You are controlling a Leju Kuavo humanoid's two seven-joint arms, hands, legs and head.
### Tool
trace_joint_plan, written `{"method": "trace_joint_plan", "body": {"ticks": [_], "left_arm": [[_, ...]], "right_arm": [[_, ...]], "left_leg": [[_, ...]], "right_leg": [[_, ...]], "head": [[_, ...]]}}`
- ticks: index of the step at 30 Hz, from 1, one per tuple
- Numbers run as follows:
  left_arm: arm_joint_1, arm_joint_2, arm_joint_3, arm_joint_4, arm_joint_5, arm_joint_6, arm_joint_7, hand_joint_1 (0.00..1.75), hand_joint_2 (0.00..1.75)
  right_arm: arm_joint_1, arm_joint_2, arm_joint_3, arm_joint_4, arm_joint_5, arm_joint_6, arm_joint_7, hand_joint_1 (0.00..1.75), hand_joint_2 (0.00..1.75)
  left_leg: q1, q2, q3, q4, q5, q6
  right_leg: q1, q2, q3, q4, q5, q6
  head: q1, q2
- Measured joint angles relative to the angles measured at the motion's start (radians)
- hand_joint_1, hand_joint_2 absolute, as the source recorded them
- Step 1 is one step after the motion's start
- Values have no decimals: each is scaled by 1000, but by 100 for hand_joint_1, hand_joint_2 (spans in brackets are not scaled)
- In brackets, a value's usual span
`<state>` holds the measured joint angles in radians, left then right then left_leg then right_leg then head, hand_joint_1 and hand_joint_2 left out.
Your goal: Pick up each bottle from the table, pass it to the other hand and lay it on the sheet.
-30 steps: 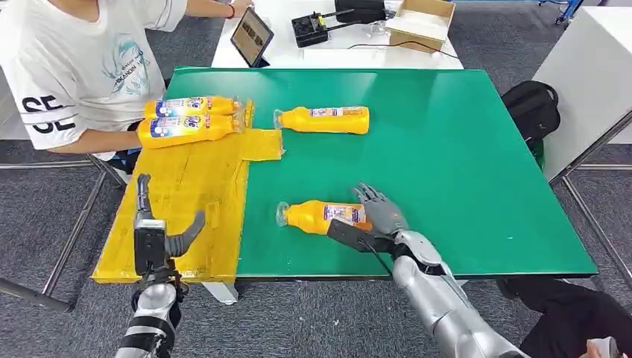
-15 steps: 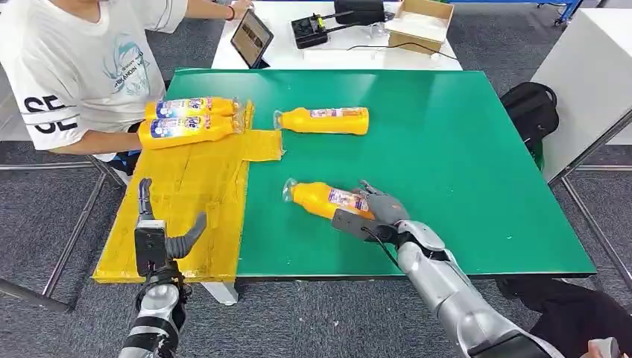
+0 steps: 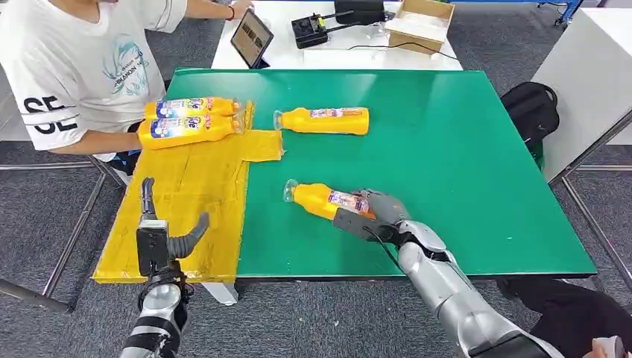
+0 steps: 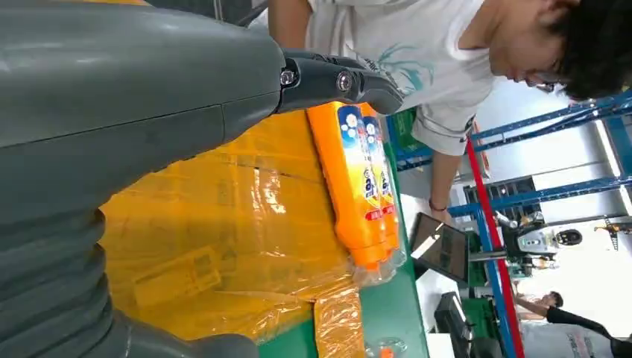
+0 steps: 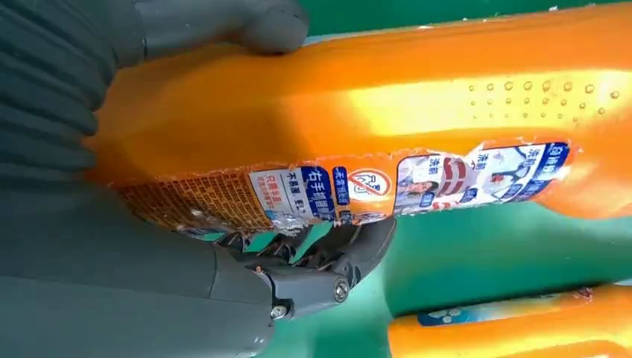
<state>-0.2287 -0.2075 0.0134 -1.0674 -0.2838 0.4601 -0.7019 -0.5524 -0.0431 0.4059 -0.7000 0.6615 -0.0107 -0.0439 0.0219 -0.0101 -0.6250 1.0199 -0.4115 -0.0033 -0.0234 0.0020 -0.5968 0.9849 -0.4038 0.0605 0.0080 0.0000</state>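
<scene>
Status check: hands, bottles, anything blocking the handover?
Right hand grips near bottle. Left hand open over yellow sheet. Two bottles on sheet, one on green table. Nothing between the hands.

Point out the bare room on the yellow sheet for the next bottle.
Free: the sheet between the two laid bottles and the left hand. Crowded: its far end, where those bottles lie by the person.

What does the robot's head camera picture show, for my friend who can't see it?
The robot's right hand grips an orange bottle on a green table. Its left hand waits open over a yellow sheet holding two more bottles; another bottle lies farther back, and a person sits alongside.
</scene>
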Motion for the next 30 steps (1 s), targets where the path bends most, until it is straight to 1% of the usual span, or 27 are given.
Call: {"method": "trace_joint_plan", "body": {"ticks": [2,4,6,9,11,14,18,20,25,30], "left_arm": [[0,0,-1,0,0,-1,0,0,175],[0,0,-2,0,2,-1,0,0,175],[3,-1,-2,-2,3,-4,0,0,175],[12,-7,-4,-10,3,-16,0,0,175],[20,-14,-10,-22,9,-36,0,0,175],[33,-27,-24,-46,38,-87,7,0,175],[42,-49,-73,-89,117,-183,66,0,175],[46,-57,-97,-106,166,-233,97,0,175],[50,-66,-127,-132,185,-250,113,0,175],[51,-66,-142,-144,196,-257,116,0,175]], "right_arm": [[1,0,0,0,-15,-4,-17,175,175],[17,0,-3,-11,-46,-48,-60,175,175],[65,7,-25,-62,-89,-115,-116,175,175],[152,34,-53,-184,-121,-170,-162,175,175],[216,53,-84,-286,-176,-254,-259,175,175],[289,105,-139,-476,-254,-415,-394,175,175],[355,153,-183,-667,-267,-604,-496,175,175],[383,171,-200,-731,-271,-664,-535,175,175],[417,191,-222,-814,-280,-678,-555,175,175],[427,198,-233,-845,-281,-679,-563,175,175]], "left_leg": [[0,0,0,0,0,0],[0,0,0,0,0,0],[0,0,-1,0,0,0],[0,0,-5,0,0,0],[0,-3,-8,0,0,0],[0,-3,-10,0,0,0],[0,-3,-13,0,0,0],[0,-3,-14,0,0,0],[0,-1,-14,0,0,0],[0,0,-13,0,0,0]], "right_leg": [[0,0,0,0,0,0],[0,0,1,0,0,0],[0,0,1,0,0,0],[0,0,-4,1,0,0],[0,-1,-5,1,0,1],[0,0,-8,1,0,0],[0,-1,-10,1,-1,1],[0,0,-11,1,-1,1],[0,0,-12,0,0,0],[0,0,-12,1,0,0]], "head": [[0,0],[0,0],[0,0],[0,0],[0,0],[0,0],[0,0],[0,0],[0,0],[0,0]]}}
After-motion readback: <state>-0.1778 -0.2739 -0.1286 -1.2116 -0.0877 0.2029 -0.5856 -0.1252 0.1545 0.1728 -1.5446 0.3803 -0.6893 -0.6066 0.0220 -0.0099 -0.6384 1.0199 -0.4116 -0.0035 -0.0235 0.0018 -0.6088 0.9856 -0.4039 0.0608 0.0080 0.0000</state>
